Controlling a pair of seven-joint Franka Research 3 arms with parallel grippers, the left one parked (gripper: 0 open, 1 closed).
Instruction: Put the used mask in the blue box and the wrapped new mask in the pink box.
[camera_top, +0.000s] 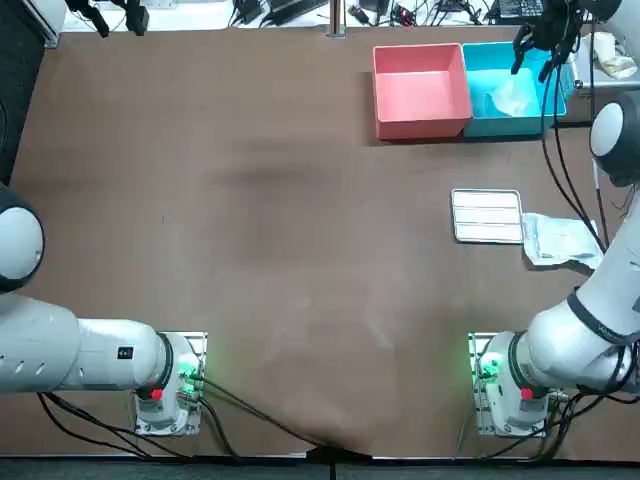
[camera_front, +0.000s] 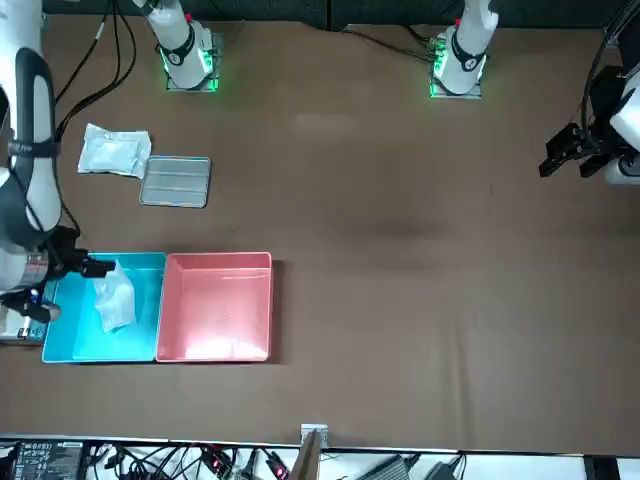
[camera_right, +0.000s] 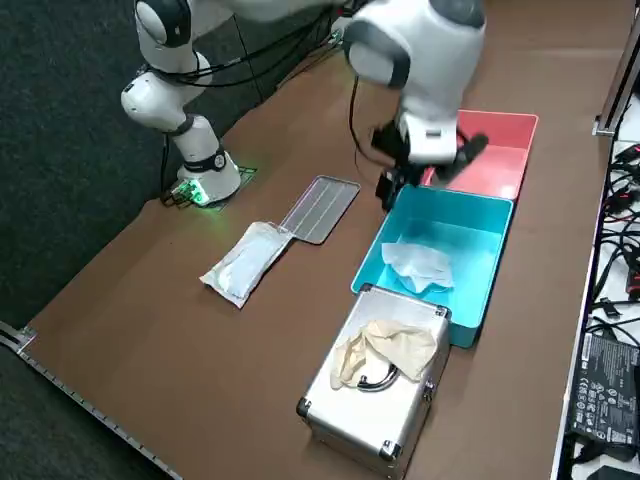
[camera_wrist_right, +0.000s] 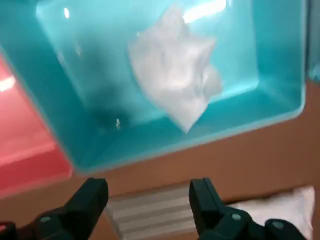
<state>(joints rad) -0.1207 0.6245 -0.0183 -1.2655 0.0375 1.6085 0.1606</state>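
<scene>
right gripper (camera_wrist_right: 147, 191) gapes above used mask (camera_wrist_right: 175, 75) in blue box (camera_wrist_right: 70, 115)

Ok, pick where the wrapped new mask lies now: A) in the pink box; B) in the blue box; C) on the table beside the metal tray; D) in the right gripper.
C: the wrapped new mask lies on the table beside the metal tray, while the right gripper hovers open and empty by the blue box, which holds only the used mask.

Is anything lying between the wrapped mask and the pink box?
Only the flat silver tray, beside the wrapped mask toward the pink box; a lifted carry would likely clear it. The right claw hovers open over the blue box.
</scene>
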